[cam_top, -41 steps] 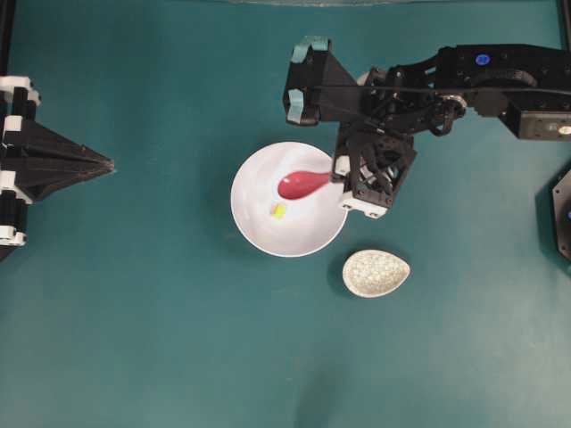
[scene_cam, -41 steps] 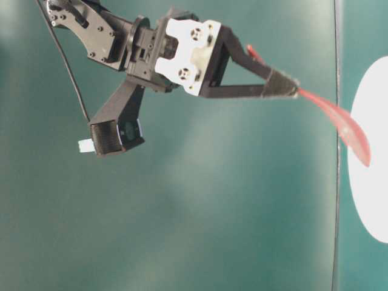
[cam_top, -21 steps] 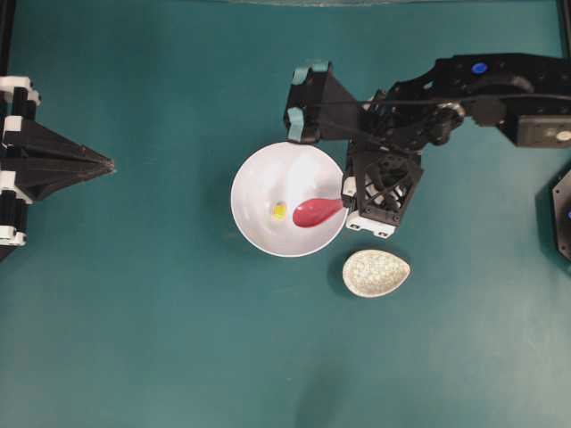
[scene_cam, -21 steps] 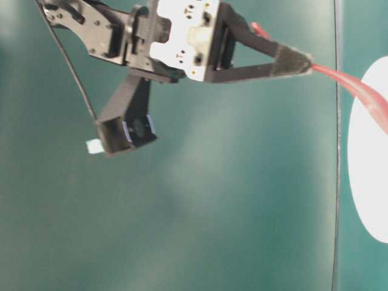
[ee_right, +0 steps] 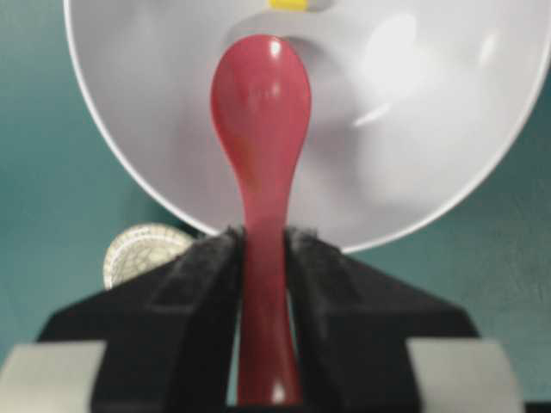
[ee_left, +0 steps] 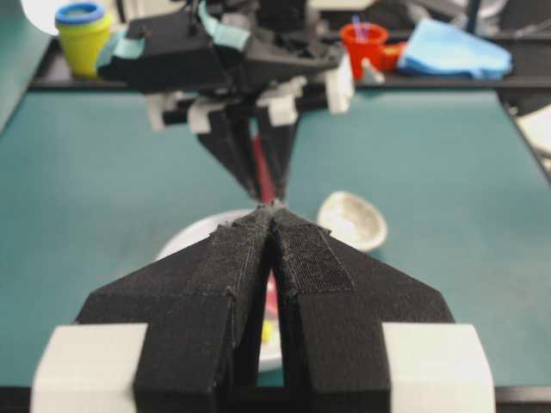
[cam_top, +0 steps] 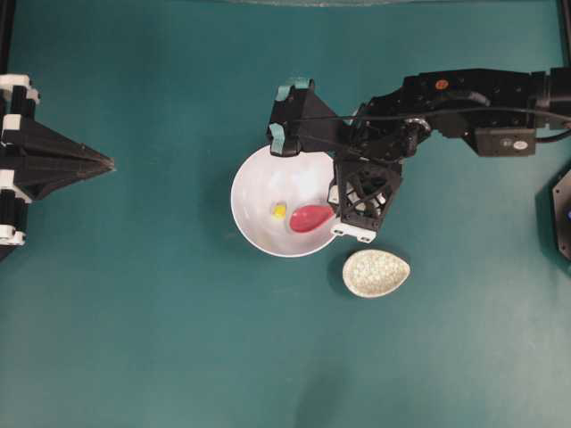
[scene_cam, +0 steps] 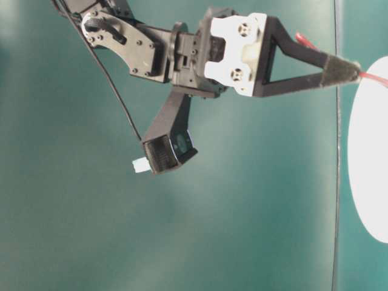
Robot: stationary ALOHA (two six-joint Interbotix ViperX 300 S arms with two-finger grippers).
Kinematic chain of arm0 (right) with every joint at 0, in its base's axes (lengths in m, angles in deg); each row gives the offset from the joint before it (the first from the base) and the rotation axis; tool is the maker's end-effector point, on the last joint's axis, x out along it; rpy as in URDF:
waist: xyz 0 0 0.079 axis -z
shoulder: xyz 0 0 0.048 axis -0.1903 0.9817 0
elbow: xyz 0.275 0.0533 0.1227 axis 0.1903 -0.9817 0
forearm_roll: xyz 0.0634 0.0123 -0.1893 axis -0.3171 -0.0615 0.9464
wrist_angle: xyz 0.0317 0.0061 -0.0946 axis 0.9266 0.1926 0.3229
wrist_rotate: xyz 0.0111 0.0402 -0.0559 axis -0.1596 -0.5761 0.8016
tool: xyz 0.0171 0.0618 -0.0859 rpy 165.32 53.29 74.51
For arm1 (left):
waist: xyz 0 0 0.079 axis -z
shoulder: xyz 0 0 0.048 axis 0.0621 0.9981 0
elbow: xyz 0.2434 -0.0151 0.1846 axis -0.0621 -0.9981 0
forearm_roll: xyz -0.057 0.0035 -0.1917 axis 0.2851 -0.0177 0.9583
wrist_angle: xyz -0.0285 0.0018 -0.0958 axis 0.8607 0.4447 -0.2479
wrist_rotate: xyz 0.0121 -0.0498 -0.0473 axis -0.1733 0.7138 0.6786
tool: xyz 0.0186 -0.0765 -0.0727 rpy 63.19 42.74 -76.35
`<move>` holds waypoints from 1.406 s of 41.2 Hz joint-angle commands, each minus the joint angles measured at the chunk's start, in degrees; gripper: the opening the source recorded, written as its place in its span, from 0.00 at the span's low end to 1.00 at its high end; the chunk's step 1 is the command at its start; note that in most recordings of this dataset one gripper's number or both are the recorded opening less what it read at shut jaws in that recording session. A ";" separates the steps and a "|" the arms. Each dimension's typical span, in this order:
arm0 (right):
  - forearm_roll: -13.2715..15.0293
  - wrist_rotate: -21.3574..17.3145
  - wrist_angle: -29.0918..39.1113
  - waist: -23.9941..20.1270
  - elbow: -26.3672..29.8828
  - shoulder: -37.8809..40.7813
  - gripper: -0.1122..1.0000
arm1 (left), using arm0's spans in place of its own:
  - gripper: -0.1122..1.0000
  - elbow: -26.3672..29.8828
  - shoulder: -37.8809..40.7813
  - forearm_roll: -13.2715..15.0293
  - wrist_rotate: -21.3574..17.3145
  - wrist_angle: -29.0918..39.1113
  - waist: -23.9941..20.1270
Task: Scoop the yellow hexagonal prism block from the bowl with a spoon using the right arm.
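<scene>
Seen from the right wrist, the right gripper [ee_right: 263, 249] is clenched on the pink-red spoon [ee_right: 261, 103]'s handle. Its scoop sits inside the white bowl [ee_right: 448, 155], with the yellow block [ee_right: 288, 4] just beyond its tip. Far across the table, the left gripper [cam_top: 109, 164] rests with its jaws pressed together.

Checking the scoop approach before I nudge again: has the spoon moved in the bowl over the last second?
Yes. In the overhead view the spoon has swung from the bowl's middle toward its lower right, now just right of the yellow block.

In the bowl [cam_top: 259, 192], the block [cam_top: 279, 210] lies just left of the spoon [cam_top: 310, 217].
</scene>
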 commanded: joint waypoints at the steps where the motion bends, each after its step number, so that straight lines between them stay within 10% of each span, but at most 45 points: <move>1: -0.09 0.18 -0.70 -0.18 0.70 -0.70 0.31 | 0.10 1.67 0.44 -0.18 -0.09 -0.70 0.00; 58: 2.11 0.00 -16.61 0.00 0.35 1.76 0.31 | 0.10 1.67 0.44 -0.18 -0.09 -0.62 0.00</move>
